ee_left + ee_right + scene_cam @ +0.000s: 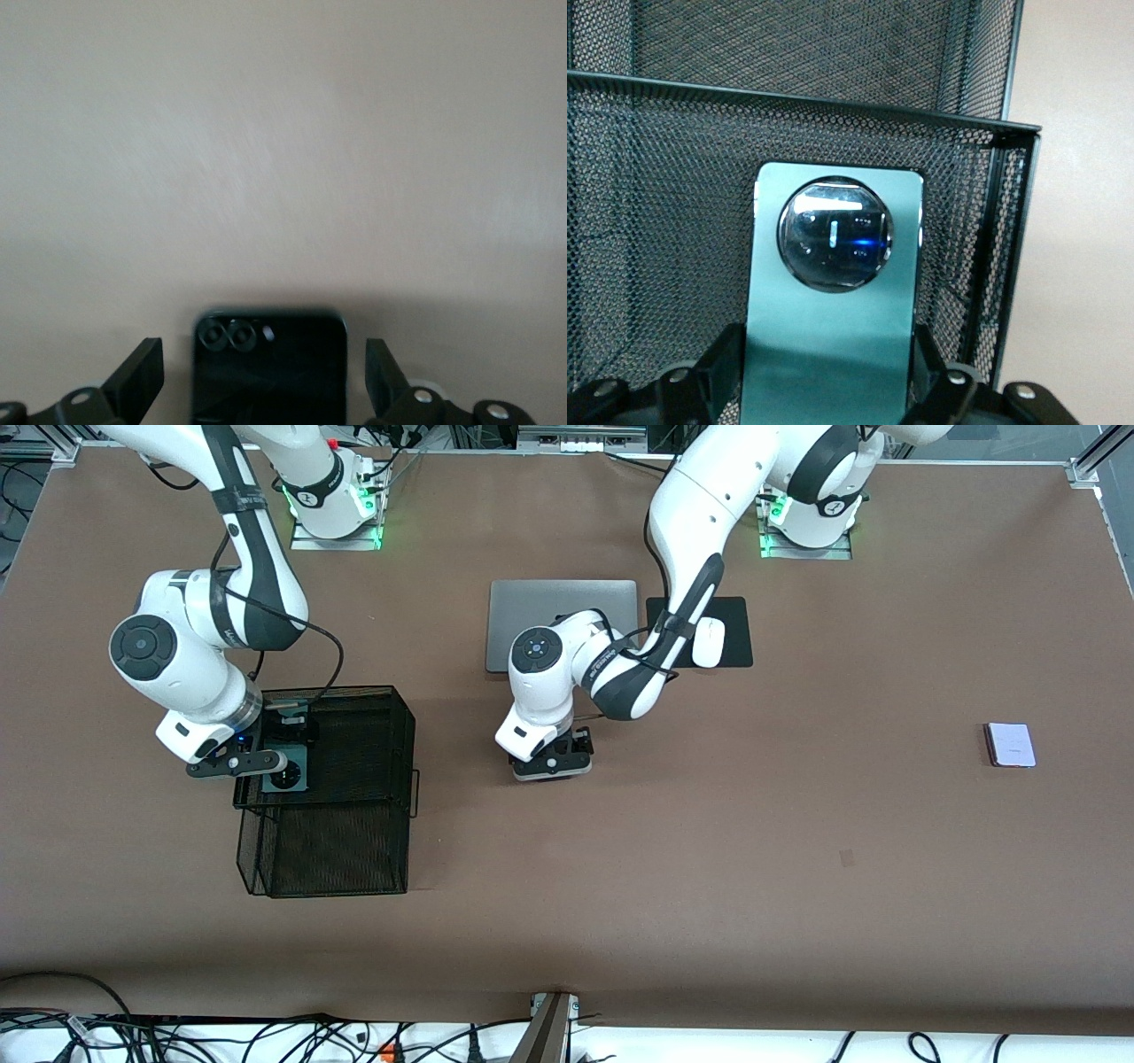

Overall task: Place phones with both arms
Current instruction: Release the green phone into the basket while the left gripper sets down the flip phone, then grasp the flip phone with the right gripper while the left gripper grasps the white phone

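step: right claw (833,390) clamped on long dark-green phone with round camera ring (833,301), over black wire-mesh basket (354,717) | left claw (266,381) spread wide around small square black phone (270,367) on brown desk (709,824), not gripping | next: likely lower green phone in, let go; left moves away from black phone | basket contents: cannot tell | pale-lilac square phone (1011,744) on desk toward left arm's end
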Action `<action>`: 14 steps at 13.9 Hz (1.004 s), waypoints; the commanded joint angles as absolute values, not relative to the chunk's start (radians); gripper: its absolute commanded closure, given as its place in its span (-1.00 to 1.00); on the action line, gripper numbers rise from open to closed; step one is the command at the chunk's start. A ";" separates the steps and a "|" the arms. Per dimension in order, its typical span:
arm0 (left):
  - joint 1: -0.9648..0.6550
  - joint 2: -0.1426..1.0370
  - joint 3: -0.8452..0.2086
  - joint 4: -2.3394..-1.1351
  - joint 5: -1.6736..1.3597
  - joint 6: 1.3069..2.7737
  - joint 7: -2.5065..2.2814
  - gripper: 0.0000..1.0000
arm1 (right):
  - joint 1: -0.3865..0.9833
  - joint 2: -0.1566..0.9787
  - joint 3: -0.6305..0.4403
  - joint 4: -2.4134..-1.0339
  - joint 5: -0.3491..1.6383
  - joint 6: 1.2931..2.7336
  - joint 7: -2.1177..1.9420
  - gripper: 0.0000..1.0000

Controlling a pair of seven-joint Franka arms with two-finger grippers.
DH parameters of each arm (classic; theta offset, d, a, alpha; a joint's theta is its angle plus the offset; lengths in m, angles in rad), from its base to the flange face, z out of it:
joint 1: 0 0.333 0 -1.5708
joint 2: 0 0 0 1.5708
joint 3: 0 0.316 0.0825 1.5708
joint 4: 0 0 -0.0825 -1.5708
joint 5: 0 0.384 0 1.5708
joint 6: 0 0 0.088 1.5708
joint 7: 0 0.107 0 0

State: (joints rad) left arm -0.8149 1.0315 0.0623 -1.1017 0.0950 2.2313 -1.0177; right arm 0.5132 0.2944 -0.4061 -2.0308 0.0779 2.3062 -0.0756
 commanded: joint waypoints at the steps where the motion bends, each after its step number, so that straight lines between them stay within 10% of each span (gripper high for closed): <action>1: -0.758 0.944 0.066 -1.112 0.115 2.116 -0.993 -1.00 | 0.508 0.302 -0.408 -2.011 0.100 2.306 -0.097 1.00; 2: -0.729 0.898 0.060 -1.155 0.110 2.083 -0.967 -1.00 | 0.508 0.302 -0.408 -2.011 0.100 2.304 -0.097 0.98; 8: -0.551 0.622 0.058 -1.533 0.109 2.091 -0.715 -1.00 | 0.511 0.304 -0.407 -1.999 0.141 2.301 -0.080 -0.79; 14: -0.257 0.398 0.058 -1.788 0.114 2.097 -0.168 -1.00 | 0.515 0.304 -0.403 -1.962 0.147 2.293 -0.086 -0.99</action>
